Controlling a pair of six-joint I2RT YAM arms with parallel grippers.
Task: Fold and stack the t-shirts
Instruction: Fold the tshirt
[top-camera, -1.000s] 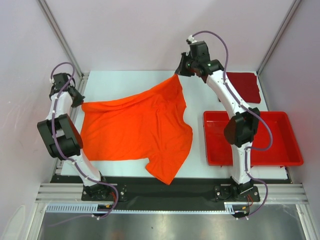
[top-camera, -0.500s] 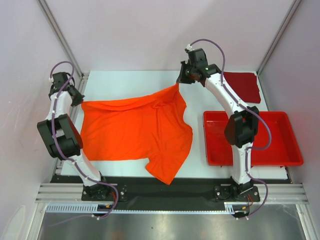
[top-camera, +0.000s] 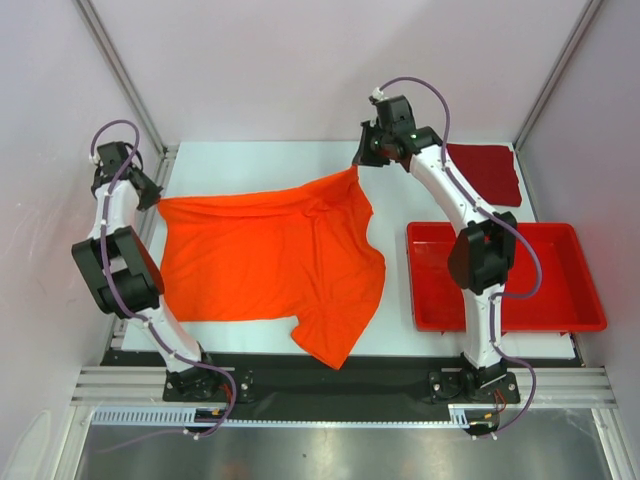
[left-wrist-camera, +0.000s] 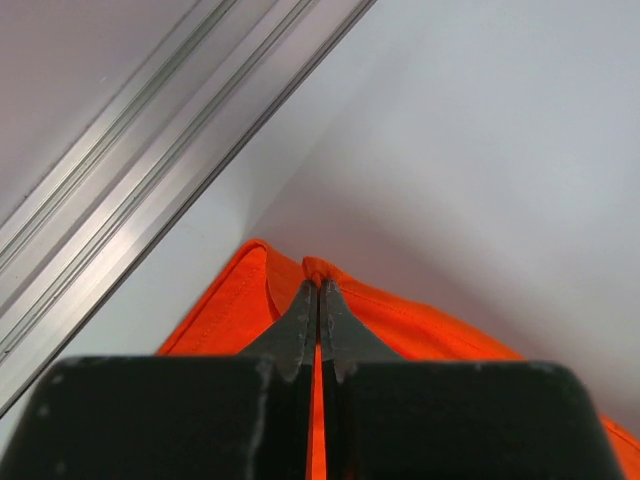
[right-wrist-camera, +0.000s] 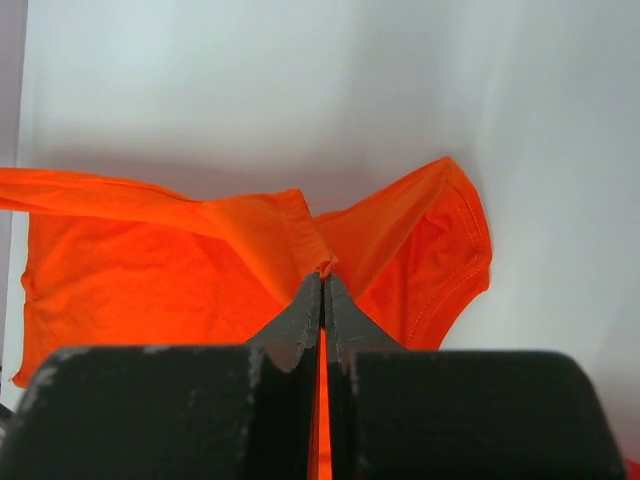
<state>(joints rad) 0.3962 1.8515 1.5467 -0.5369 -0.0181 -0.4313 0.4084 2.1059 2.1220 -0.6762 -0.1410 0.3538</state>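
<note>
The bright orange t-shirt (top-camera: 270, 260) lies spread across the white table, stretched between my two grippers. My left gripper (top-camera: 150, 196) is shut on its far left corner; in the left wrist view the jaws (left-wrist-camera: 319, 290) pinch the orange hem (left-wrist-camera: 400, 315). My right gripper (top-camera: 358, 162) is shut on the shirt's far right corner, lifted a little; the right wrist view shows the pinch (right-wrist-camera: 323, 280) with the cloth (right-wrist-camera: 150, 290) hanging below. The dark red t-shirt (top-camera: 485, 172), a folded square, lies at the back right behind the right arm.
A rigid bright red plastic tray (top-camera: 560, 305) stands at the right front beside the right arm. An aluminium frame rail (left-wrist-camera: 120, 150) runs along the table's left edge. The shirt's lower part hangs over the black front edge (top-camera: 400, 365).
The right gripper lowered and brought its corner down, slightly toward the front. The left gripper barely moved, and the shirt's far edge looks much the same.
</note>
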